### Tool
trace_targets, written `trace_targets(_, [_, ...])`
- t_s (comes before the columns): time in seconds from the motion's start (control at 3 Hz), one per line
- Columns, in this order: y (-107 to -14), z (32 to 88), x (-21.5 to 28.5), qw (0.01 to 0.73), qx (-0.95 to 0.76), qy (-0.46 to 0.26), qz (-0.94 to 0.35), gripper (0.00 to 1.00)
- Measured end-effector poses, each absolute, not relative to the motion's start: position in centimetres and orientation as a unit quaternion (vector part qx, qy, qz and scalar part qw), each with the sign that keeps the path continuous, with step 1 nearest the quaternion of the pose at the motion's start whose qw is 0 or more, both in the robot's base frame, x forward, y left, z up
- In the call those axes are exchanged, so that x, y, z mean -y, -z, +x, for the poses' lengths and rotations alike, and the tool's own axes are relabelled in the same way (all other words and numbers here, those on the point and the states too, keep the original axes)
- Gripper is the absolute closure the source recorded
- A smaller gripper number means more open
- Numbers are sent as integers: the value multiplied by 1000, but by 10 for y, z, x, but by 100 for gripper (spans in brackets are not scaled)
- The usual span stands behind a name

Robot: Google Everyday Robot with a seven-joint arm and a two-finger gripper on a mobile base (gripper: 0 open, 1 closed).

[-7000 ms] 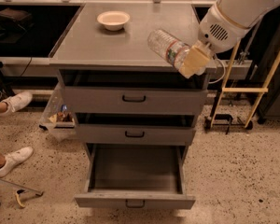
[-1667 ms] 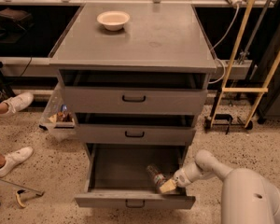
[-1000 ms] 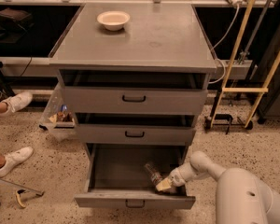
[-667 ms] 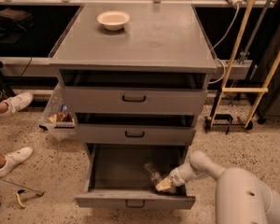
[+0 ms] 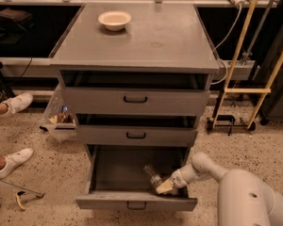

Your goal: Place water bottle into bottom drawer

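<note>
The bottom drawer (image 5: 118,171) of the grey cabinet is pulled open. The water bottle (image 5: 153,175), clear and crinkly, lies tilted inside it at the front right. My gripper (image 5: 164,187) reaches into the drawer from the right, its pale fingers at the bottle's lower end, opening around it. The white arm runs off to the lower right.
A cream bowl (image 5: 114,20) sits on the cabinet top (image 5: 151,36). The two upper drawers (image 5: 135,99) are slightly open. A plastic bin (image 5: 59,119) stands left of the cabinet, white shoes (image 5: 14,102) lie on the floor at left, and a yellow-framed stand (image 5: 245,74) is at right.
The bottle went from held above the cabinet top down into the bottom drawer. Over the last second the gripper and bottle have barely moved.
</note>
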State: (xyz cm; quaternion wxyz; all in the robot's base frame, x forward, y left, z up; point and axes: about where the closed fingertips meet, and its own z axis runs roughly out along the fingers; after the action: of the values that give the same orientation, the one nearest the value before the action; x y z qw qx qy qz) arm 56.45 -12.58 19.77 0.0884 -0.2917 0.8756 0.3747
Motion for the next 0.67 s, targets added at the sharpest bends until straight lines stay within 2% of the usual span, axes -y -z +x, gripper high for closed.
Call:
trace_targets(0.33, [-198,564,126,88,-876,-375,-292,11])
trace_targets(0.67, [-198,564,126,88,-876,-375,-292,0])
